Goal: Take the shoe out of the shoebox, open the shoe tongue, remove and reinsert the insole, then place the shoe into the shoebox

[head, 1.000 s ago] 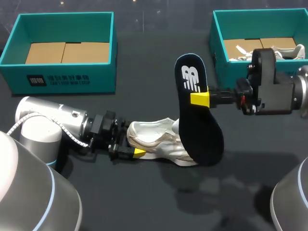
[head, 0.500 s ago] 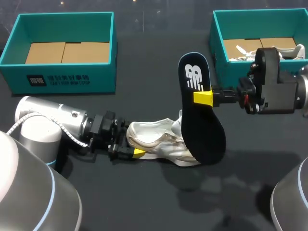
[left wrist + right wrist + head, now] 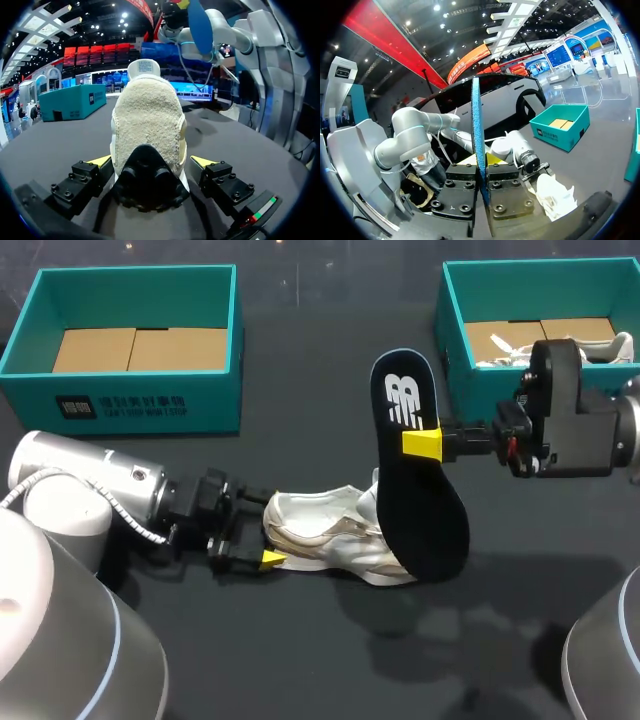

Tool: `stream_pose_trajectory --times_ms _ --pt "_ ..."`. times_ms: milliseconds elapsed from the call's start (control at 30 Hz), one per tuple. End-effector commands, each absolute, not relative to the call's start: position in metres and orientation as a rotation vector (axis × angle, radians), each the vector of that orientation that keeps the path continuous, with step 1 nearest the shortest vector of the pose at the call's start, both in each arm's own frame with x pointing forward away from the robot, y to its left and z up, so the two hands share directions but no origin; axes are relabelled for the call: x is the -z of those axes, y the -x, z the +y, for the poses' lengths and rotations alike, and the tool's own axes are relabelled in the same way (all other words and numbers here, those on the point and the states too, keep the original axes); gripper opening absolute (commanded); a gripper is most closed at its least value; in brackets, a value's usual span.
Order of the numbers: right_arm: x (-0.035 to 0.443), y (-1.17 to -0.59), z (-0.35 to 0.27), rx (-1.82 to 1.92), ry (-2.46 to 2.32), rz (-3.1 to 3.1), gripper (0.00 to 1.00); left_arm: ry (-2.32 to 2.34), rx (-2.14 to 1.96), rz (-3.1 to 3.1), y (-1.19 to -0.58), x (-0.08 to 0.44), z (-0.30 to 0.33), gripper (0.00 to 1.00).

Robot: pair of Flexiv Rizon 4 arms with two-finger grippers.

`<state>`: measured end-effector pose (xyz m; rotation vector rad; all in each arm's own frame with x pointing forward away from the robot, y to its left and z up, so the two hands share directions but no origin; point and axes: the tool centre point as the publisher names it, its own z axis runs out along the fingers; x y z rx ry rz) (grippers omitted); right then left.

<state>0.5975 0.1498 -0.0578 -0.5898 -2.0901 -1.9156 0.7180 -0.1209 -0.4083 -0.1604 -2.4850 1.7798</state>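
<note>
Left tool [image 3: 255,530] backs off the shoe [image 3: 325,535] on the bench [image 3: 300,660]: half a second ago its yellow tips sat against the heel; now the arm has drawn back toward its own side, and the left wrist view shows the left tool [image 3: 151,162] with fingers spread wide, one either side of the heel and clear of it, gripping nothing; the shoe [image 3: 147,120] has not shifted, standing on its sole with its toe toward the right arm. The right tool [image 3: 422,443] has not moved in that half second; it is clamped on the edge of the insole [image 3: 420,480], holding it upright above the shoe's toe end, lower end well above the shoe; the right wrist view shows the insole [image 3: 479,140] edge-on between the closed fingers of the right tool [image 3: 482,175]. By this evidence the insole is out and its reinsertion lies ahead; with the heel let go, the shoe looks unsteadied for that step. The shoe is pale mesh with a fleecy heel lining and a dark heel tab; the insole is thin, flat and foot-shaped, dark on top, blue beneath; two teal card shoeboxes stand at the far corners, the left shoebox [image 3: 130,400] showing a brown card floor, the right shoebox [image 3: 450,330] holding a second pale shoe [image 3: 600,348].
</note>
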Motion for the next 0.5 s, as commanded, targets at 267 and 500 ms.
stream_pose_trajectory --times_ms 267,500 --pt "0.0591 -0.5952 0.1504 1.919 0.594 -2.091 0.0 0.12 -1.546 -2.735 -0.7143 0.3925 -0.1071 1.0" --pt "0.0591 -0.5952 0.1504 1.919 0.594 -2.091 0.0 0.12 -1.546 -2.735 -0.7143 0.3925 -0.1071 1.0"
